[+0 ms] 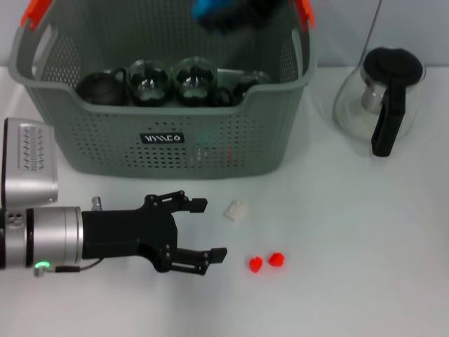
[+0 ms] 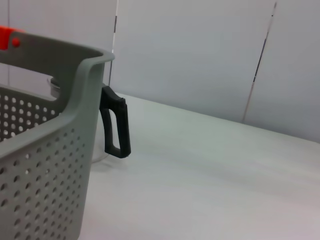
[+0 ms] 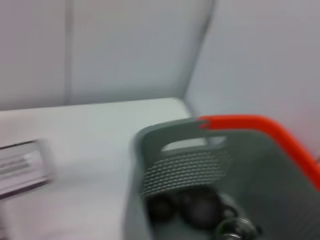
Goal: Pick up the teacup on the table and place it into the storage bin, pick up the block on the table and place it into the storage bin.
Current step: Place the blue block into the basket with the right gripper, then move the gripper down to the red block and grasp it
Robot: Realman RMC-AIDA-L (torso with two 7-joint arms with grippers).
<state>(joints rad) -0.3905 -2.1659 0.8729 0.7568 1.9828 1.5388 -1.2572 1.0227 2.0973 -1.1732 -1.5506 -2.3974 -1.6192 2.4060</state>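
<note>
Landmark: we are placing everything relative to the storage bin (image 1: 168,133), the grey-green perforated basket with orange-tipped handles.

Left gripper: our left gripper (image 1: 200,232) is lying low over the table (image 1: 351,281) in front of the bin, below its black label. Its jaws are standing wide apart and are holding nothing.

White block: a small pale block (image 1: 236,210) is sitting on the table just in front of the bin's front wall, a little beyond our open fingertips. We are judging it light, rigid and easy to knock aside, so we are favouring a pinch across two opposite flat sides, with the pads squared to it.

Red blocks: two small red blocks (image 1: 266,261) are lying side by side, further out from the bin than the white one. They look equally light and hard; we are expecting them to skid on the smooth top if nudged.

Bin contents: several dark, rounded glassy teacups (image 1: 172,84) are already resting along the bin's floor; we are seeing no teacup left on the table. They look fragile.

Right gripper: something blue and dark (image 1: 224,14) is hovering blurred above the bin's far rim, presumably our right arm; we cannot tell how its claw is set.

Pitcher: a glass pitcher (image 1: 382,98) with a black lid is standing to the right of the bin, well apart.
</note>
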